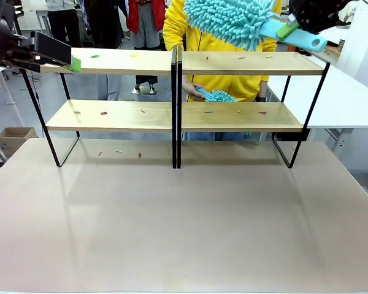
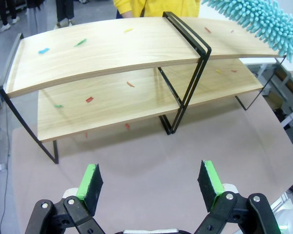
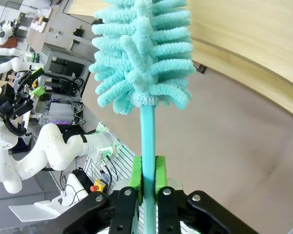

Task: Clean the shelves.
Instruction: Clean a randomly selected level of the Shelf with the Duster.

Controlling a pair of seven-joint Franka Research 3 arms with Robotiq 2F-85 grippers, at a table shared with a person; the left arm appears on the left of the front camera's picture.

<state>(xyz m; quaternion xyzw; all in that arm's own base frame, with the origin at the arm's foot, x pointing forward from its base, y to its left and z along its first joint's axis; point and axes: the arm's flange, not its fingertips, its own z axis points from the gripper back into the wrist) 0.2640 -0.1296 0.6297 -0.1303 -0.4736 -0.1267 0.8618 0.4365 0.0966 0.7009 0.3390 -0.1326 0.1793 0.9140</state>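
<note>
surface: pale beige tabletop [image 1: 184,233]; busy workshop behind, people standing at the back
shelves [image 1: 129,61]: two matching two-tier racks, light wooden boards on thin black metal frames, side by side on the far half of the tabletop, frames meeting at the middle, nearly table-wide
scraps [image 1: 104,113]: small coloured paper bits scattered on both tiers of both racks, a few on the tabletop under the left rack
right gripper [image 3: 147,170]: green pads clamped tight on the flat teal handle of a fluffy teal chenille duster [image 1: 230,21]; head up over the top board of the right rack, contact with the board unclear
left gripper [image 2: 151,180]: jaws wide apart, nothing between them; by the left end of the top board, facing the racks
person: yellow top [image 1: 227,82], behind the right rack
person's hand [image 1: 193,90]: holds a small teal hand duster [image 1: 218,95] behind the right rack
</note>
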